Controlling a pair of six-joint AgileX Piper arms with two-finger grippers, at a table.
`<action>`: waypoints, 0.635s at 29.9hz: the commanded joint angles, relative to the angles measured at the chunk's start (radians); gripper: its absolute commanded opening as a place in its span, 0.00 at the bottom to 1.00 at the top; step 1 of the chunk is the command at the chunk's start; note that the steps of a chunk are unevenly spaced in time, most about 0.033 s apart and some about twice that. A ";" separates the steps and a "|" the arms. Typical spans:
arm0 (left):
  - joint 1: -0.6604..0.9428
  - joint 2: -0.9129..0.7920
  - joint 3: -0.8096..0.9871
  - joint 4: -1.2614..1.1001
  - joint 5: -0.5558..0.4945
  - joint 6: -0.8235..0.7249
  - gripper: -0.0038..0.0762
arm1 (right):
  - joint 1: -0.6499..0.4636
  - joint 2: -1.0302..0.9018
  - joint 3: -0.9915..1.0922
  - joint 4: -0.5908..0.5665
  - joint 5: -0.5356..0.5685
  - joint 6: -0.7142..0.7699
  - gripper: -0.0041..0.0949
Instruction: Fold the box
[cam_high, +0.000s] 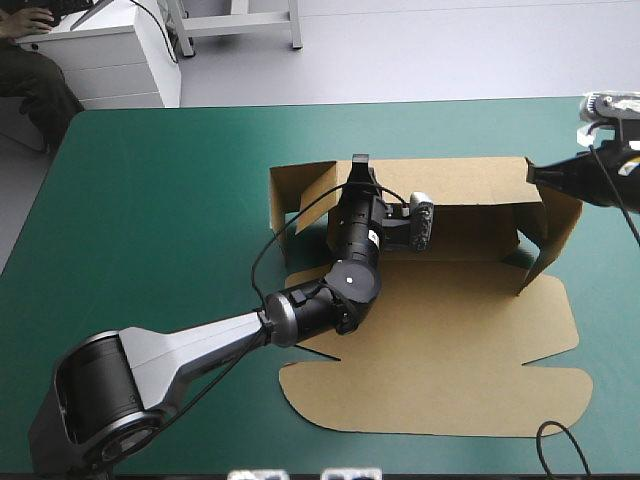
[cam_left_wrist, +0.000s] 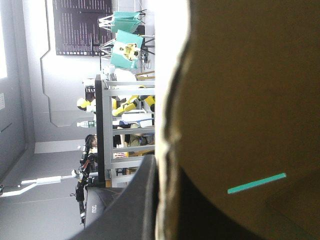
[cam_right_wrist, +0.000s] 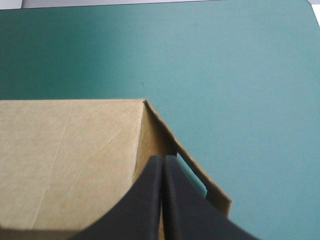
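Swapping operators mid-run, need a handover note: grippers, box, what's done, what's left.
Left gripper: shut on the box, at the top edge of its far wall.
Right gripper: shut on the box at its far right corner.
Box: mid-table on the teal-green cover.
Done: far wall and both side flaps raised.
Left: nothing tucked yet; near panels lie flat.

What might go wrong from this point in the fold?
The right gripper pinches the box only at its far right corner; the board might slip free and the wall drop. The left gripper grips the far wall alone while the side flaps stand loose, so they may splay instead of tucking.
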 joint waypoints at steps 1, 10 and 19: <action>0.031 -0.061 -0.024 0.044 -0.005 -0.023 0.04 | -0.002 0.083 -0.096 0.017 -0.052 0.001 0.02; 0.096 -0.057 -0.024 0.053 -0.131 -0.015 0.04 | -0.003 0.297 -0.274 0.036 -0.048 0.001 0.02; 0.095 0.021 -0.024 0.115 -0.092 -0.012 0.04 | -0.007 0.452 -0.420 0.029 0.079 0.001 0.02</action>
